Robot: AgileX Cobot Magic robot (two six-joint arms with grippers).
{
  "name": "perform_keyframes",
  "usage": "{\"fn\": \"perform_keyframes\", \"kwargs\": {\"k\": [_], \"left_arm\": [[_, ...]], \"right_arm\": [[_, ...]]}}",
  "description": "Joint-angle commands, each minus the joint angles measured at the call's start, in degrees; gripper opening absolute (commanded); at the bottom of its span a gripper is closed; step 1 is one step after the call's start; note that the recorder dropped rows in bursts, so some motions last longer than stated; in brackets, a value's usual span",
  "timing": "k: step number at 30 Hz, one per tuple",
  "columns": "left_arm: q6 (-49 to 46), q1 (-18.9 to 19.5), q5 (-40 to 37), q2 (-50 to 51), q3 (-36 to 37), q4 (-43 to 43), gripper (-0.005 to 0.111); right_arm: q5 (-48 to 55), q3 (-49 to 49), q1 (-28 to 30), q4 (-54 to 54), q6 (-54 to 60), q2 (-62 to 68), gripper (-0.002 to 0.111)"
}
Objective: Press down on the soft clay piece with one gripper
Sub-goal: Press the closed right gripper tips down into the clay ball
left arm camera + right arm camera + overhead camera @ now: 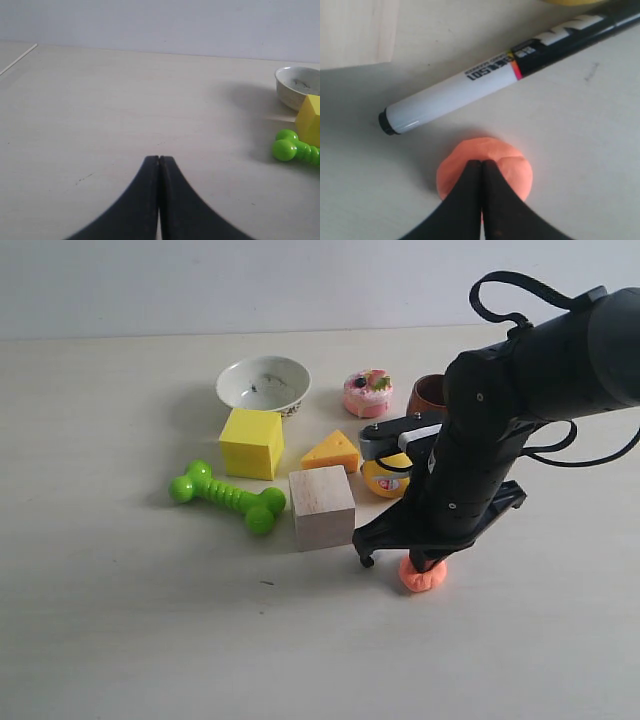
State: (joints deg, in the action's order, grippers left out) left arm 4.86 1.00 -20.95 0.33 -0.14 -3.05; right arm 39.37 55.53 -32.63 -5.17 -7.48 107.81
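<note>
Salmon-orange soft clay piece [485, 172]: one rounded lump, lying on the pale table [120, 640] near the wooden block [321, 506] and the lemon [385, 478], directly beneath the right arm.

Right gripper [481, 164]: fingers closed tip to tip with nothing between them. The tips rested on the crown of the lump, close to its middle.

Marker [470, 90]: black and white, lying just beside the clay, not touching it.

Left gripper [159, 160]: fingers likewise closed and empty, above bare table, well apart from the clay.

Handling note: the press appeared to be at the point of contact. It was best done straight down, with the fingers shut so that the joined tips acted as one blunt stamp. Sideways drift was to be avoided, lest the lump roll or smear toward the marker. The soft material seemed likely to cling to the tips on lifting, so a slow, vertical withdrawal was advised.
</note>
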Motion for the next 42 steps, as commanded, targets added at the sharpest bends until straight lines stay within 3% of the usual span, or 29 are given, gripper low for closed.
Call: {"fn": "perform_keyframes", "kwargs": {"k": [1,42], "left_arm": [[-0.2,-0.2,0.5,-0.3,0.1,0.3,0.0],[-0.2,-0.2,0.5,-0.3,0.1,0.3,0.0]], "right_arm": [[0.9,-0.9,0.0,-0.3,-0.1,2.1,0.0],[1.1,0.4,0.0,1.3,-0.4,0.4,0.0]]}}
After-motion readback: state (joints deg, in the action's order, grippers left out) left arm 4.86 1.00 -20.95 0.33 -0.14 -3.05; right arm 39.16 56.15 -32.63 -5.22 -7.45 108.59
